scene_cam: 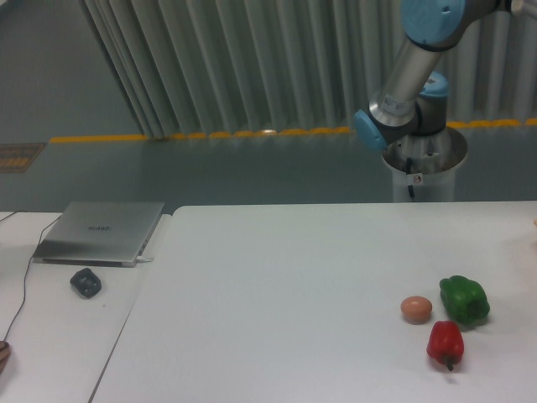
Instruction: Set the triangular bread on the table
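White and matte, the table point(294, 277) fills the foreground. Nearest lies a red pepper point(445, 342), then an egg point(416, 309) just beside a green pepper point(464, 300). On the side desk to the left sit a dark lump point(86, 282) and a closed laptop point(101, 232). Behind, the arm point(411, 75) bends out of frame; its fingers are off view. At the right edge a pale sliver point(534, 223) may be the triangular bread. Bread should be light and soft, crushable; grip gently across its flat sides.

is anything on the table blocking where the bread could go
Mostly no. The egg, green pepper and red pepper cluster at the table's right side; the rest looks bare. Bread and gripper aren't in view.
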Controlling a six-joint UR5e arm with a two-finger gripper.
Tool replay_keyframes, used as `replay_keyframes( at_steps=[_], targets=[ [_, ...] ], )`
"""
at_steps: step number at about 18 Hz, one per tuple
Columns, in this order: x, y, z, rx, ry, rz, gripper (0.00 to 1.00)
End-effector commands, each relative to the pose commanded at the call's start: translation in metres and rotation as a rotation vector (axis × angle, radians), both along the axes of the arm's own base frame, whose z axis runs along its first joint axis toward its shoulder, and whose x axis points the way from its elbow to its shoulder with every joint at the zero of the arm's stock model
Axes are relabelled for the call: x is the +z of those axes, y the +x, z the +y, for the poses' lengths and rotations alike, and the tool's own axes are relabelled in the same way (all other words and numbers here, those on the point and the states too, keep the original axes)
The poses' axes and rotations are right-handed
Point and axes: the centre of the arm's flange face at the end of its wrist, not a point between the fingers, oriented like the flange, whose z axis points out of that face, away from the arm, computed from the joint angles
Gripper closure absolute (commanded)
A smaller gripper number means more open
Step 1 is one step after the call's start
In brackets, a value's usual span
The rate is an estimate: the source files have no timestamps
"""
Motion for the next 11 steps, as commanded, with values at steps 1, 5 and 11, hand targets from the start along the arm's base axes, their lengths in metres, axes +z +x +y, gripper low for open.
replay_keyframes(
  at_steps=[1,5,11],
  targets=[
    [0.002,0.002,0.002,0.020,0.011,-0.009,0.83],
    [0.011,0.016,0.019,0.158,0.057,-0.048,0.83],
    [0.008,0.046,0.074,0.328,0.071,-0.066,0.83]
  ],
)
